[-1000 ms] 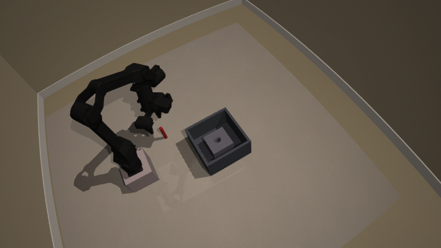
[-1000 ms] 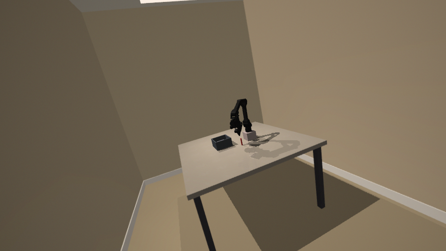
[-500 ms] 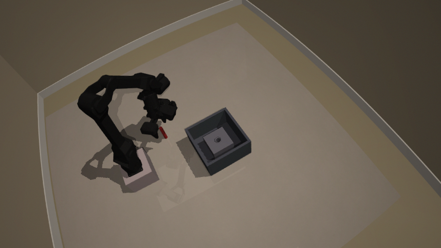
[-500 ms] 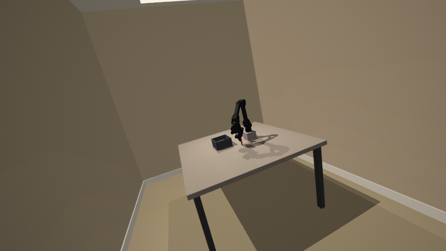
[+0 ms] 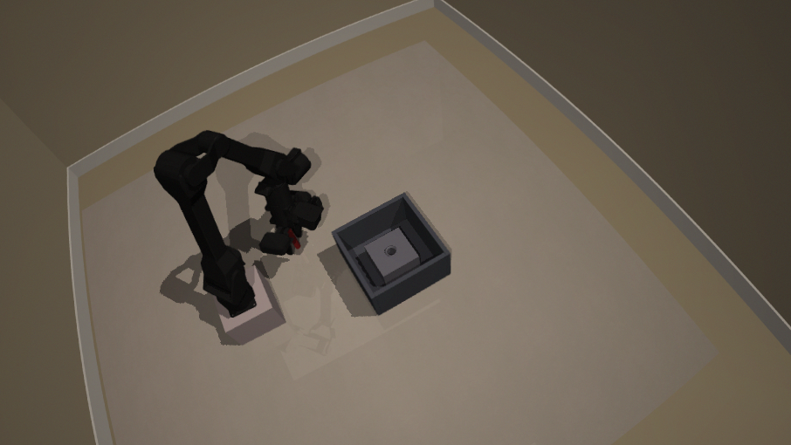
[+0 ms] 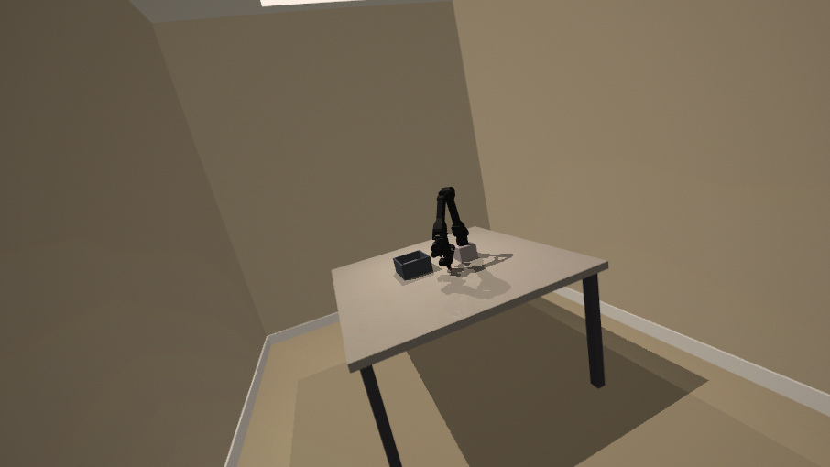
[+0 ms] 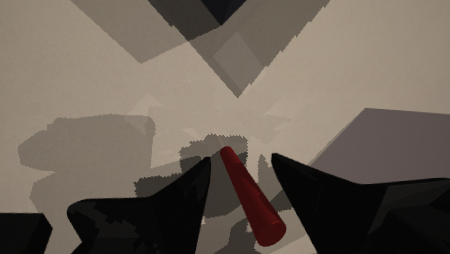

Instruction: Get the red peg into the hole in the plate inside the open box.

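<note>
Looking at the red peg [image 5: 293,236] [image 7: 250,200] between the fingers of the gripper [image 5: 294,241] [image 6: 447,268] [image 7: 240,159], but not gripped yet, tbh. Standing moderately wide, with a visible gap to either side of the peg in the wrist view. Seems roughly upright on the table [image 5: 526,249] [image 6: 395,313] [image 7: 350,65], going by the near end showing big and the far end small down by the tabletop. Runs on a slant across the wrist picture though, so can't rule out a bit of tilt between peg and fingers. Lies a touch nearer the left-hand finger in that picture at the far end, then slants over toward the right-hand one at the near end. Would just squeeze from both sides here, keeping that long axis lined up with the fingers, then check for a straight hold before lifting. Could get nudged crooked if pinched unevenly, which would make for a pain at the hole [image 5: 390,250] later. Still at the pick-up stage, I'd guess minus the guessing: outside the open box [image 5: 415,288] [image 6: 415,268], just beside it, with all the lowering left to do.
</note>
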Action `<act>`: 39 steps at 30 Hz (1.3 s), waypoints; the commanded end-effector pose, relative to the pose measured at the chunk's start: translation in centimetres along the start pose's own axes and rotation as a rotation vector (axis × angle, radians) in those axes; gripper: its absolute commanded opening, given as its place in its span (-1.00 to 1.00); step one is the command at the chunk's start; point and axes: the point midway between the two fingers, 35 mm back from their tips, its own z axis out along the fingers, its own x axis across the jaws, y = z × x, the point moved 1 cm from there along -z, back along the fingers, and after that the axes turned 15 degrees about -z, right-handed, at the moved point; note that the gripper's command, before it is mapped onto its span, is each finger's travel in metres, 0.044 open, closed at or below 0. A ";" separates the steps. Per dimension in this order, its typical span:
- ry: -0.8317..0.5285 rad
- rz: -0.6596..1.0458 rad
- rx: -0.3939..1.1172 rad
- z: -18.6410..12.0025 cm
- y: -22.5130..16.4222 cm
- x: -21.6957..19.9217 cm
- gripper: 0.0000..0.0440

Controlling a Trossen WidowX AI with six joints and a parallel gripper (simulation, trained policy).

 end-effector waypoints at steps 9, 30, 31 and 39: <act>-0.071 0.002 0.045 1.5 -0.4 -0.4 -1.00; -0.052 0.030 -0.104 -6.7 4.2 -0.2 -1.00; -0.050 0.036 -0.110 -7.1 4.5 -0.3 -1.00; -0.042 0.115 -0.155 -10.1 7.3 -1.0 -1.00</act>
